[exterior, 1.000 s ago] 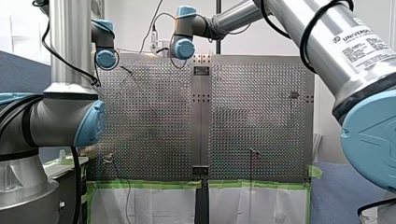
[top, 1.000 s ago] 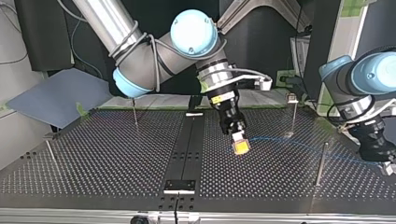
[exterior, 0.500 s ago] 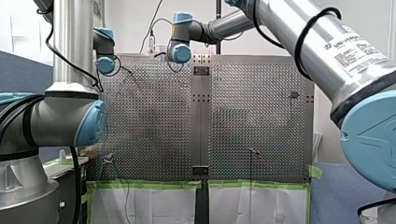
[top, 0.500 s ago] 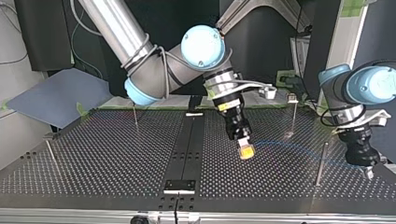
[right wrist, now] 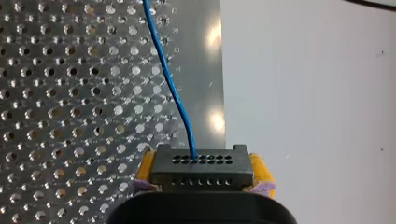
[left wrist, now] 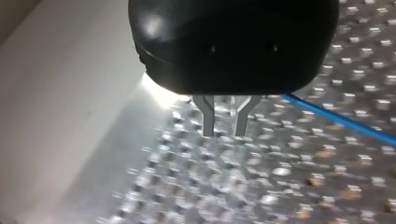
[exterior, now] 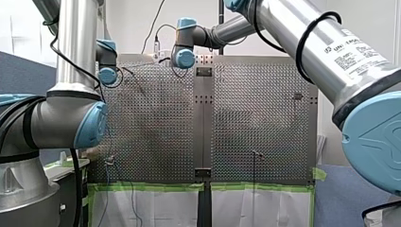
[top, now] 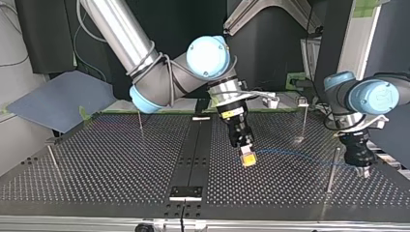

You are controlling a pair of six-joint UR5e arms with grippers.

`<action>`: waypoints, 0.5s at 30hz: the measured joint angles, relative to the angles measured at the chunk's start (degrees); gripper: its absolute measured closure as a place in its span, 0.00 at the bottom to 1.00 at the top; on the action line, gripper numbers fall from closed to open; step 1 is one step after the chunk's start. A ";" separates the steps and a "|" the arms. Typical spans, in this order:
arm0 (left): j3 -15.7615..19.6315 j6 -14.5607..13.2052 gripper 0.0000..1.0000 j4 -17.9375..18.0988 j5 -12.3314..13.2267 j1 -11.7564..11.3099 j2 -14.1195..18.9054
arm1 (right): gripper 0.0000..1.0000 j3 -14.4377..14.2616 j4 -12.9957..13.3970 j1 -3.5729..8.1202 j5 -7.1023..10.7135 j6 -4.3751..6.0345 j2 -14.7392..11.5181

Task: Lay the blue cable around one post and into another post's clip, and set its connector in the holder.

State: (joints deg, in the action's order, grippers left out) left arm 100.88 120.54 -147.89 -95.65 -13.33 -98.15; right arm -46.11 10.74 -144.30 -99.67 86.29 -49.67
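My right gripper [right wrist: 201, 158], with yellow pads, is shut on the black connector [right wrist: 201, 175]. The blue cable [right wrist: 173, 88] leaves the connector's face and runs ahead over the perforated plate. In the top view this gripper [top: 248, 159] hovers low beside the black centre rail. From it the cable [top: 300, 153] trails toward the thin post [top: 331, 169] at the view's right. My left gripper [top: 363, 169] hangs just past that post. Its metal fingers [left wrist: 208, 119] stand slightly apart with nothing between them, so the gripper [left wrist: 224, 130] is open. The cable [left wrist: 336, 119] lies beside it.
A clip-topped post [top: 303, 118] stands at the back right of the top view, and two more posts [top: 140, 118] [top: 52, 157] at its left. A small fixture [top: 185, 192] sits at the near end of the centre rail [top: 193, 150].
My left gripper has moved toward the top view's left, closer to the near post. My right gripper has barely moved, still holding the connector.
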 joint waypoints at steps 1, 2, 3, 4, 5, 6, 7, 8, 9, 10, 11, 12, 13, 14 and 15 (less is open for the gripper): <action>0.03 0.20 0.67 0.00 0.11 0.06 -0.37 | 1.00 0.00 -0.08 0.08 -0.46 -0.15 0.11; 0.05 0.47 0.67 0.02 0.23 0.10 -0.71 | 1.00 0.00 -0.20 0.15 -0.84 -0.25 0.20; 0.06 0.86 0.67 0.07 0.38 0.17 -1.10 | 1.00 0.00 -0.34 0.23 -1.22 -0.32 0.29; 0.06 1.10 0.67 0.13 0.50 0.23 -1.33 | 1.00 0.00 -0.56 0.34 -1.70 -0.39 0.39; 0.07 1.30 0.67 0.19 0.59 0.30 -1.50 | 1.00 0.00 -0.73 0.43 -1.99 -0.42 0.45; 0.07 1.50 0.67 0.30 0.68 0.39 -1.66 | 1.00 -0.01 -0.89 0.53 -2.22 -0.44 0.53; 0.07 1.61 0.67 0.43 0.75 0.46 -1.75 | 1.00 0.00 -1.06 0.64 -2.41 -0.37 0.64; 0.07 1.69 0.67 0.57 0.88 0.55 -1.84 | 1.00 0.00 -1.18 0.73 -2.52 -0.30 0.74; 0.08 1.76 0.67 0.73 1.13 0.70 -1.96 | 1.00 0.00 -1.29 0.83 -2.61 -0.23 0.87; 0.09 1.81 0.67 0.80 1.36 0.82 -2.03 | 1.00 -0.01 -1.48 0.96 -2.71 -0.15 1.07; 0.09 1.87 0.73 0.83 1.56 0.94 -2.08 | 1.00 -0.02 -1.66 1.05 -2.78 -0.10 1.23; 0.09 1.95 0.73 0.82 1.72 1.08 -2.14 | 1.00 -0.04 -1.85 1.14 -2.84 -0.04 1.39; 0.09 2.00 0.73 0.81 1.79 1.18 -2.18 | 1.00 -0.07 -2.15 1.25 -2.90 0.04 1.61; 0.09 2.04 0.76 0.80 1.84 1.27 -2.22 | 1.00 -0.09 -2.45 1.35 -2.94 0.10 1.80; 0.09 2.09 0.76 0.78 1.88 1.35 -2.26 | 1.00 -0.12 -2.80 1.46 -3.03 0.16 1.99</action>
State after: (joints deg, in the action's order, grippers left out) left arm 100.97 122.62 -147.11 -93.78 -11.98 -100.41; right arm -46.23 7.94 -142.84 -102.70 86.45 -47.68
